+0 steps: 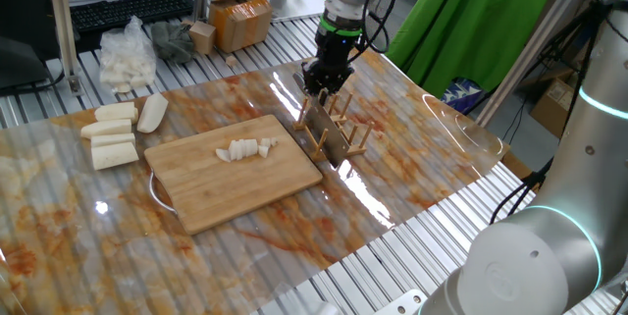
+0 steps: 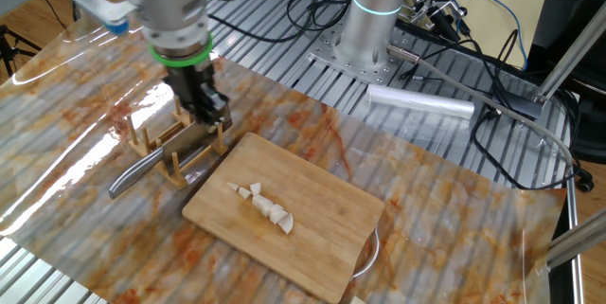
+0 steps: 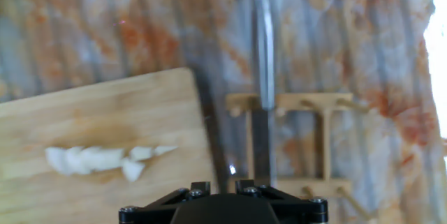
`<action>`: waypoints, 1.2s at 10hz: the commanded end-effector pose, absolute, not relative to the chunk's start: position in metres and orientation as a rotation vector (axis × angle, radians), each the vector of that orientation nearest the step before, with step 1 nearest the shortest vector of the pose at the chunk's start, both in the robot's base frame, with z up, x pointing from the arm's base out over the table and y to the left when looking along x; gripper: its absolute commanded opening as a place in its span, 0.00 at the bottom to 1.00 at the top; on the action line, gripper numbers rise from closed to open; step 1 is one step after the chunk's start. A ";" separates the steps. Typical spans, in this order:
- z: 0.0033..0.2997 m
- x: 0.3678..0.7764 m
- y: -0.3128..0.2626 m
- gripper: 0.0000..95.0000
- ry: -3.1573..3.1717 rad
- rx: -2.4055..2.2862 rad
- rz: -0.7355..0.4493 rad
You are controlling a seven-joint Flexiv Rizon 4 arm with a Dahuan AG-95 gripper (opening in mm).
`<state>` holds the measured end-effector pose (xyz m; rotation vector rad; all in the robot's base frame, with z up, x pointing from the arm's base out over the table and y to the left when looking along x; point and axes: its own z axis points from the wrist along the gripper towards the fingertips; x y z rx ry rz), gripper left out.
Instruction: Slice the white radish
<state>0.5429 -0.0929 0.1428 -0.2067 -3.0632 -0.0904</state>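
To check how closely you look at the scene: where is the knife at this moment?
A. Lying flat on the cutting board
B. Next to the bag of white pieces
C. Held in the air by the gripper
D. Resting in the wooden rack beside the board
D: the knife lies across the wooden rack beside the cutting board, with the gripper above it and not holding it.

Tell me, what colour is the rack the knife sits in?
The rack is light tan wood, clearest in the hand view.

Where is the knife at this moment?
In the other fixed view, the knife rests across the wooden rack, left of the cutting board, beneath the gripper.
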 end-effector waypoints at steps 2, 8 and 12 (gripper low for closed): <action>0.147 0.535 -0.054 0.00 -3.091 -0.141 -0.092; 0.154 0.524 -0.018 0.00 -3.094 -0.041 -0.106; 0.154 0.523 -0.016 0.00 -3.088 -0.053 -0.105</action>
